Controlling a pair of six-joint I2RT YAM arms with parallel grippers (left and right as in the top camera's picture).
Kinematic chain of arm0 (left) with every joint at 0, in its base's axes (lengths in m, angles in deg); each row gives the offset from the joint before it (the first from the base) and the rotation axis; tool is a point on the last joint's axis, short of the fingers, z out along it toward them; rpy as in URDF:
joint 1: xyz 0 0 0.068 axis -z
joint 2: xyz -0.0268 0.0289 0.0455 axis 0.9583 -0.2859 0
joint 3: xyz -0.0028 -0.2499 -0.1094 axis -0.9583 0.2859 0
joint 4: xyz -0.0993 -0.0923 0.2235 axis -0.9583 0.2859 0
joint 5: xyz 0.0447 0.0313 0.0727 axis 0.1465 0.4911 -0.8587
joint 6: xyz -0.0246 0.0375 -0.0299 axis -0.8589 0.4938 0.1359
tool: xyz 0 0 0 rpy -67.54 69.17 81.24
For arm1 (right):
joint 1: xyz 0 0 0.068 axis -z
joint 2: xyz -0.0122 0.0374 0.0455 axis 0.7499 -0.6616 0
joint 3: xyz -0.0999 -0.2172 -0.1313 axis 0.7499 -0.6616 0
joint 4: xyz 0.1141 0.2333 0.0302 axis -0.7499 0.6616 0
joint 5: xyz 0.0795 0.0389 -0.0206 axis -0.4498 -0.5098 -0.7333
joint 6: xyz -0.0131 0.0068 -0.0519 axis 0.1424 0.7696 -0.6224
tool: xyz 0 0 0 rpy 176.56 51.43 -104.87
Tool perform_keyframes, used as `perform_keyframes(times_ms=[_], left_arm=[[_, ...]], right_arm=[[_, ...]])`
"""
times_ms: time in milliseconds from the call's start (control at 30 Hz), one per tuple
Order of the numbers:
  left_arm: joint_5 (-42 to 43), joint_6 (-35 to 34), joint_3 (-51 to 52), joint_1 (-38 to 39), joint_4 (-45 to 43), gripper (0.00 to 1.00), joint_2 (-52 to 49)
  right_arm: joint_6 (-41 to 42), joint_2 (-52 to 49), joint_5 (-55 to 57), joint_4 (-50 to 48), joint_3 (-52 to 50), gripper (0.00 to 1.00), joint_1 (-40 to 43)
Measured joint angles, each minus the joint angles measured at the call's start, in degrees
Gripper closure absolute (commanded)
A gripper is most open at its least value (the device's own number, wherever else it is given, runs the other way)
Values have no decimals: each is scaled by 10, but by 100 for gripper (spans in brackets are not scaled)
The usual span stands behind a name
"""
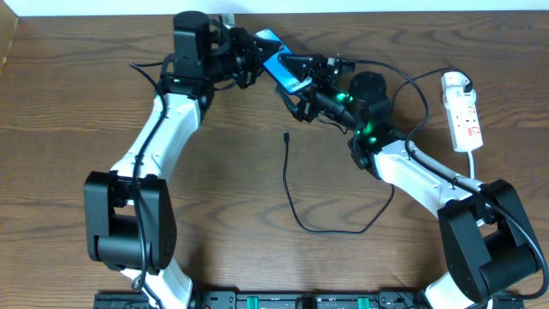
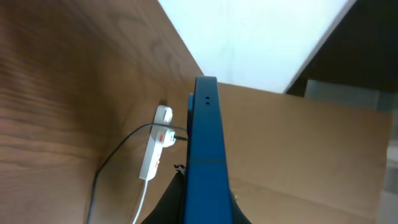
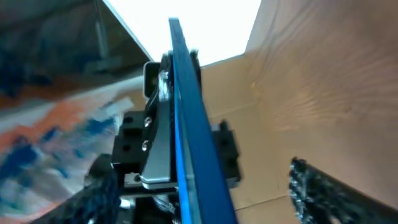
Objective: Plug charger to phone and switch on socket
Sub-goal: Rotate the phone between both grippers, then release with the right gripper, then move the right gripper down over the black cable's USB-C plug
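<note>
The phone (image 1: 281,65) is held off the table at the back, tilted, with my left gripper (image 1: 260,58) shut on it. In the left wrist view the phone (image 2: 208,149) stands edge-on between the dark jaws. My right gripper (image 1: 302,91) is open just right of the phone; in its wrist view its fingers (image 3: 329,193) stand wide on either side of the blue edge (image 3: 189,137) without touching it. The charger's black cable (image 1: 290,189) lies loose on the table, its plug tip (image 1: 286,135) free. The white socket (image 1: 463,112) lies at the far right with the white adapter (image 1: 455,82) in it.
The socket's thick white cord (image 1: 474,163) runs down the right side under my right arm. The socket (image 2: 156,149) and a black cable (image 2: 118,152) also show left of the phone in the left wrist view. The table's back edge is just behind the phone.
</note>
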Motion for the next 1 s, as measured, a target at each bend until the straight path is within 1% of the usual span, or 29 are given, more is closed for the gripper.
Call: perform_keyframes(times_ms=[33,167,200,300,367,400,467,567,667,767,833,933,1000], left_arm=[[14,10,0,-10,0,93,0],[80,55,0,-61,0,93,0],[98,66,0,-74,0,93,0],[156,92,0,-110,0,93,0],[192,103,0,-130,0,93,0],[205,107,0,-137,0,93,0],[231,112,0,-148,0,93,0],[256,116,0,-162,0,93,0],[268,119,0,-172,0,93,0],[275,123,0,-182,0,93,0],[277,125,0,-186,0,93,0],[277,126,0,-189,0,93,0],[278,126,0,-189,-1,93,0]], right_arm=[[-23,0,-7,6,0,1,4],[-139,0,-37,69,2,1,34],[-154,0,-40,85,2,1,38],[-254,0,-58,188,5,1,55],[-305,0,-63,255,5,1,59],[-324,0,-65,281,5,3,59],[-377,0,-68,336,5,10,59],[-469,0,-62,412,4,16,58],[-540,0,-45,473,5,21,56],[-584,0,-30,508,5,25,55],[-608,0,-21,530,5,25,54],[-640,0,2,606,27,24,54],[-658,0,21,661,60,24,53]])
